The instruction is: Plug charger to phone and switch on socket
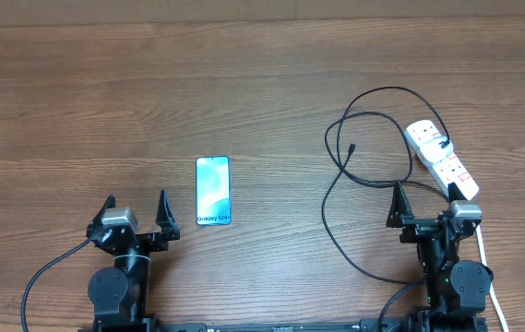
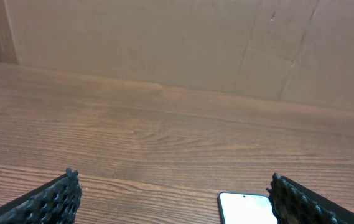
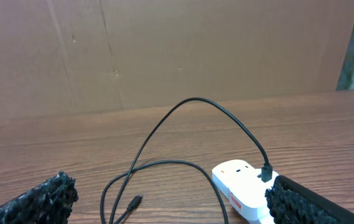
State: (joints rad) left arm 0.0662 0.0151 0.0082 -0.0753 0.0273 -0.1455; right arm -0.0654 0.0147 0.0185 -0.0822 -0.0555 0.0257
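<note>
My left end effector (image 1: 136, 205) and right end effector (image 1: 435, 205) are both spread, empty. The phone (image 1: 213, 191) lies just beside the left one. The charger (image 3: 192, 99) and socket (image 1: 442, 159) lie near the right.

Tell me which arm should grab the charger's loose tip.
Right. The cable tip lies just ahead of the open right gripper, slightly to its left. The left gripper sits on the far side of the phone, much farther away.

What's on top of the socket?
The charger's white plug stands in an outlet near the socket's far end. The right gripper covers its near end.
</note>
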